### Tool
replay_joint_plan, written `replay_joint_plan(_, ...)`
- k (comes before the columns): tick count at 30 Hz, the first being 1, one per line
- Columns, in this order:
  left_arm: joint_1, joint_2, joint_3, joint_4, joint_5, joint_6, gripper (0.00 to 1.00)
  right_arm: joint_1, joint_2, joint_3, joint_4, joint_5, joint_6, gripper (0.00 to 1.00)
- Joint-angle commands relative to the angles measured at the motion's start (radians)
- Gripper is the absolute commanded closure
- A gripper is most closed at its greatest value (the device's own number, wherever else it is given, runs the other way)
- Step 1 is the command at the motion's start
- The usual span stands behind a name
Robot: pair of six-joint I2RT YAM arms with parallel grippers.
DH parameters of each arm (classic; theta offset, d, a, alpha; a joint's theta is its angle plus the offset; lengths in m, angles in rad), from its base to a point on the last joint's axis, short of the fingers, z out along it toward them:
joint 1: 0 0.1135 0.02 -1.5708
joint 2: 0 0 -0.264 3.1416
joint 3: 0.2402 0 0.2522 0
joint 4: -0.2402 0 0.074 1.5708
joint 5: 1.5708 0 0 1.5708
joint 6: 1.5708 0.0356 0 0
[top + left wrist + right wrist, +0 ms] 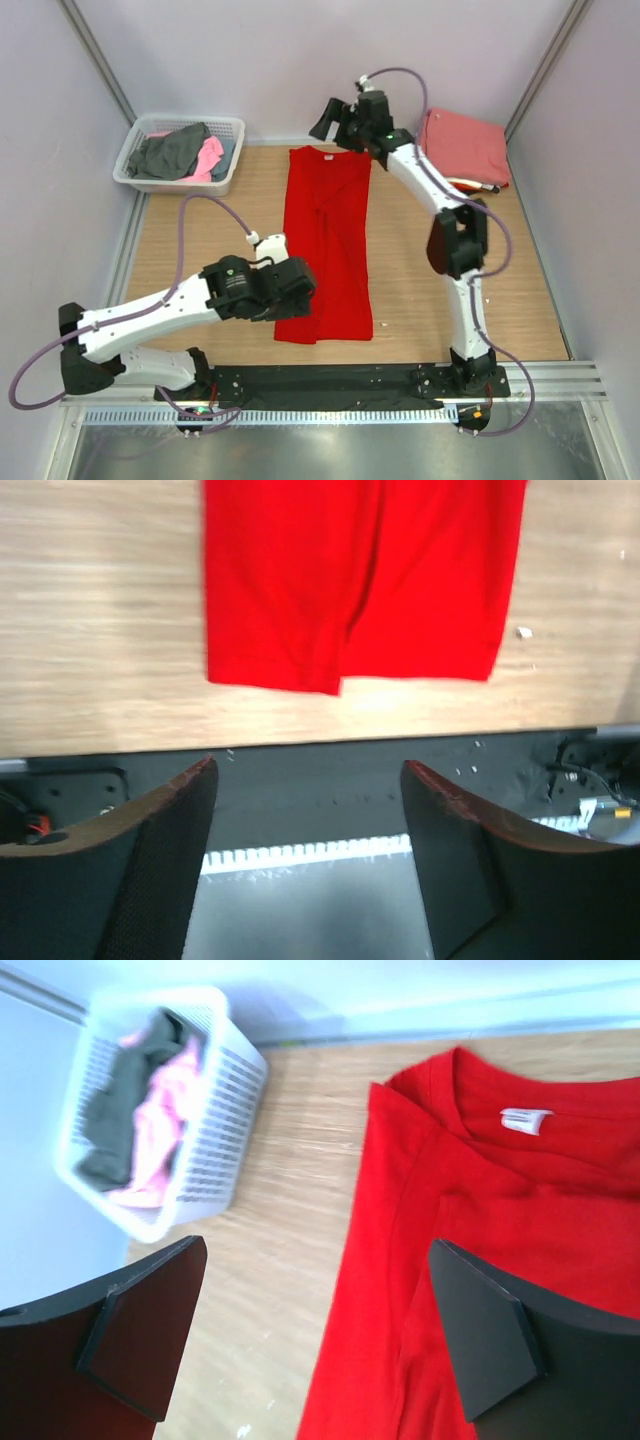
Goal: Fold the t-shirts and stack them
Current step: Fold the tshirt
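Wooden table (430, 290), pale walls around. Bright red t-shirt (325, 240) lay flat at centre, sides folded in to long narrow strip, collar at far end, white neck label (525, 1120) showing. Left hand (310, 770) over near hem, jaws apart, empty. Right hand (318, 1245) by collar, jaws wide, empty. Salmon-pink t-shirt (463, 145) folded at far right corner.

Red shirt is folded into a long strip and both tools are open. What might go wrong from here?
1. At the hem of the red shirt, the two folded-in flaps end unevenly; the left tool may pinch only one layer and pull the fold open.
2. Near the collar, layers overlap too, so the right tool could lift a single flap, skewing the next fold.
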Motion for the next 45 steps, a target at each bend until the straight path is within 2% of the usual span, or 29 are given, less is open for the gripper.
replay_joint_plan(1, 0.034, -0.077, -0.026, -0.109, -0.160, 0.025, 0.24, -0.003, -0.421, -0.174, -0.066, 0.120, -0.057, 0.00)
replay_joint_plan(2, 0.045, -0.097, -0.047, -0.101, -0.158, 0.029, 0.23, -0.002, -0.501, -0.337, -0.078, 0.157, -0.053, 0.00)
replay_joint_plan(4, 0.072, -0.158, -0.115, -0.060, -0.154, 0.042, 0.23, 0.009, -0.638, -0.514, -0.123, 0.188, -0.014, 0.00)
replay_joint_plan(5, 0.083, -0.179, -0.141, -0.037, -0.140, 0.062, 0.23, 0.018, -0.784, -0.688, -0.137, 0.241, -0.001, 0.03)
replay_joint_plan(7, 0.120, -0.241, -0.219, 0.035, -0.115, 0.082, 0.24, 0.073, -0.922, -0.857, -0.183, 0.290, 0.051, 0.10)
replay_joint_plan(8, 0.140, -0.256, -0.248, 0.095, -0.077, 0.112, 0.24, 0.098, -1.035, -1.012, -0.212, 0.313, 0.076, 0.11)
replay_joint_plan(10, 0.222, -0.296, -0.332, 0.149, -0.019, 0.147, 0.24, 0.173, -1.149, -1.218, -0.261, 0.341, 0.175, 0.13)
replay_joint_plan(11, 0.258, -0.302, -0.360, 0.187, 0.051, 0.173, 0.24, 0.199, -1.254, -1.286, -0.276, 0.353, 0.208, 0.18)
replay_joint_plan(12, 0.337, -0.304, -0.410, 0.195, 0.085, 0.187, 0.25, 0.257, -1.305, -1.352, -0.288, 0.366, 0.254, 0.22)
replay_joint_plan(13, 0.374, -0.301, -0.437, 0.207, 0.125, 0.201, 0.26, 0.283, -1.350, -1.477, -0.286, 0.367, 0.291, 0.27)
replay_joint_plan(14, 0.406, -0.296, -0.460, 0.236, 0.174, 0.223, 0.27, 0.309, -1.402, -1.535, -0.279, 0.366, 0.370, 0.35)
replay_joint_plan(16, 0.465, -0.287, -0.520, 0.273, 0.214, 0.235, 0.30, 0.383, -1.508, -1.660, -0.281, 0.355, 0.429, 0.39)
replay_joint_plan(19, 0.474, -0.275, -0.563, 0.337, 0.234, 0.237, 0.33, 0.467, -1.591, -1.754, -0.298, 0.352, 0.510, 0.46)
replay_joint_plan(24, 0.476, -0.258, -0.627, 0.436, 0.270, 0.231, 0.34, 0.498, -1.631, -1.845, -0.255, 0.335, 0.561, 0.52)
replay_joint_plan(35, 0.476, -0.212, -0.704, 0.529, 0.336, 0.212, 0.38, 0.514, -1.430, -1.891, -0.036, 0.295, 0.558, 0.57)
replay_joint_plan(45, 0.474, -0.190, -0.800, 0.637, 0.379, 0.181, 0.40, 0.521, -1.384, -1.897, 0.011, 0.290, 0.556, 0.63)
